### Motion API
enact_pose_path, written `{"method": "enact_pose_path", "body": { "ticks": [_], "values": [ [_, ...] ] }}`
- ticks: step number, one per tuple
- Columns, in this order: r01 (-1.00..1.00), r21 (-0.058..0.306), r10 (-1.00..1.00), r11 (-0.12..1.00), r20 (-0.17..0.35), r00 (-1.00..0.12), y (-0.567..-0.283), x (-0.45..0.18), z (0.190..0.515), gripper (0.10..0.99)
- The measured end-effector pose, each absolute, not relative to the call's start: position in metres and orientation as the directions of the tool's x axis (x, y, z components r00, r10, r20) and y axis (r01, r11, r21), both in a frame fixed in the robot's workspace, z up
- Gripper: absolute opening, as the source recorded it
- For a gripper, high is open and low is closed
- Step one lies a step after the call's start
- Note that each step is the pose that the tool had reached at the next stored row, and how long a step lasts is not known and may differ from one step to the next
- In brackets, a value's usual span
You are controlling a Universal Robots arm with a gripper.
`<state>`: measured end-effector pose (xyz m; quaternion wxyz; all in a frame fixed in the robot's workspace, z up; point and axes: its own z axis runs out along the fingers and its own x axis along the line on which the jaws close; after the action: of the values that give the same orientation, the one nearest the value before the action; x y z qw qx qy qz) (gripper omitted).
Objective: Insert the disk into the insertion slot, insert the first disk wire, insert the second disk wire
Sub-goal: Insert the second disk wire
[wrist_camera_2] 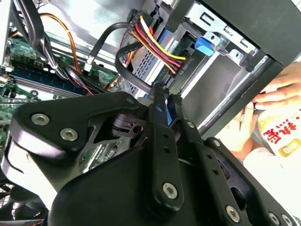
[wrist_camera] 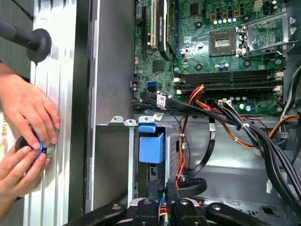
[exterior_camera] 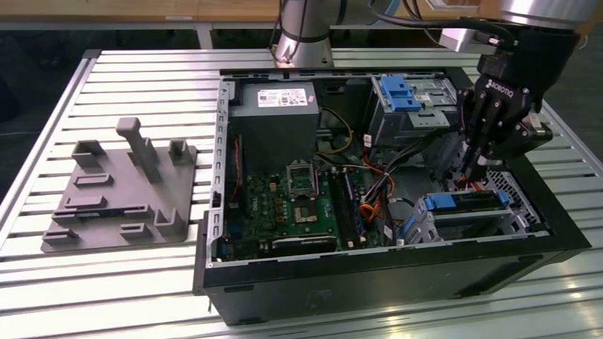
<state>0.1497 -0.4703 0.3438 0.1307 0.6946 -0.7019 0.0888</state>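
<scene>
My tabletop (exterior_camera: 141, 282) was a bed of pale metal slats, carrying the open computer case (exterior_camera: 377, 282) and, beside it, a grey plastic fixture (exterior_camera: 123, 191). My end effector (exterior_camera: 476, 169) hung inside the case, fingers pinched nearly together just above the disk (exterior_camera: 462, 202), which sat in the insertion slot (exterior_camera: 513, 219). A person's hands (wrist_camera: 23, 136) rested on the slats beside the case.

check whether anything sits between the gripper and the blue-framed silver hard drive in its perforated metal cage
Yes: a black plug with red, yellow and black wires lies just ahead of the gripper, at the blue-framed hard drive's end.
</scene>
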Motion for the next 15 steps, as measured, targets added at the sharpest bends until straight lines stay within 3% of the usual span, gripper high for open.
{"method": "enact_pose_path", "body": {
  "ticks": [5,7,15],
  "values": [
    [-0.998,0.055,-0.959,0.018,0.284,-0.002,-0.4723,0.1495,0.3438,0.216],
    [-0.998,0.054,-0.963,0.018,0.269,-0.002,-0.4731,0.1495,0.3437,0.145],
    [-0.999,0.052,-0.979,0.014,0.204,-0.003,-0.4768,0.1494,0.3442,0.145]
  ]
}}
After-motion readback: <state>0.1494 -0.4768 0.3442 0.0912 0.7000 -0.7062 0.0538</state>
